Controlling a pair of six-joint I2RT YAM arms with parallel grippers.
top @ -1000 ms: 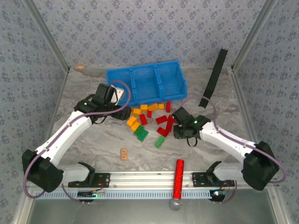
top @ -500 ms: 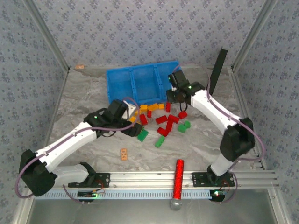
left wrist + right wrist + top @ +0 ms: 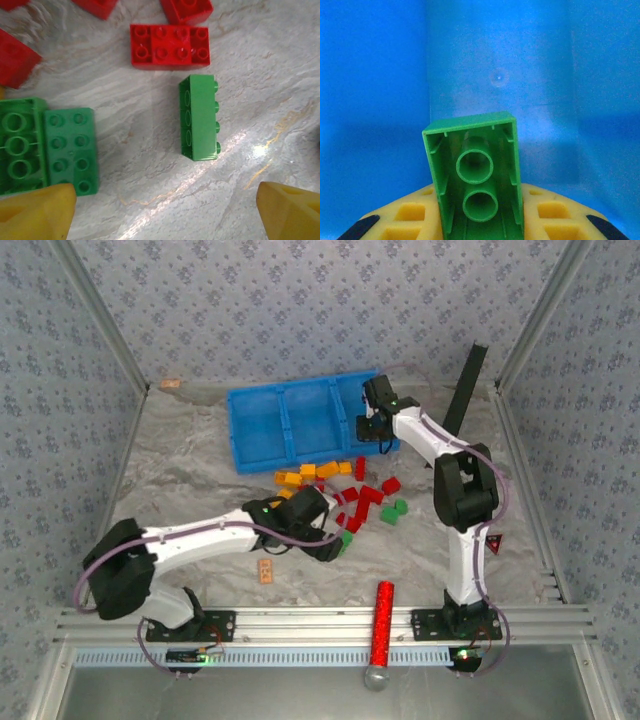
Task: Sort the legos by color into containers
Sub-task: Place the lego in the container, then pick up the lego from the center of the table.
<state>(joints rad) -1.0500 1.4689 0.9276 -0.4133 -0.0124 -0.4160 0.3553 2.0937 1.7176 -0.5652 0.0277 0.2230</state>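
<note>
The right gripper [image 3: 371, 428] was clenched on a green lego [image 3: 475, 170] over the right-hand bin of the blue containers [image 3: 262, 430]. Letting go low would likely stop it bouncing out. The left gripper [image 3: 165, 212] was spread wide above a green brick [image 3: 199, 117] lying on its side on the table [image 3: 260, 75]. It should probably centre there, then close across the narrow width.

Blue containers [image 3: 262, 428] at back, legos [image 3: 350, 492] scattered before them; right gripper [image 3: 372, 432] above rightmost bin, left gripper [image 3: 335, 545] among legos
</note>
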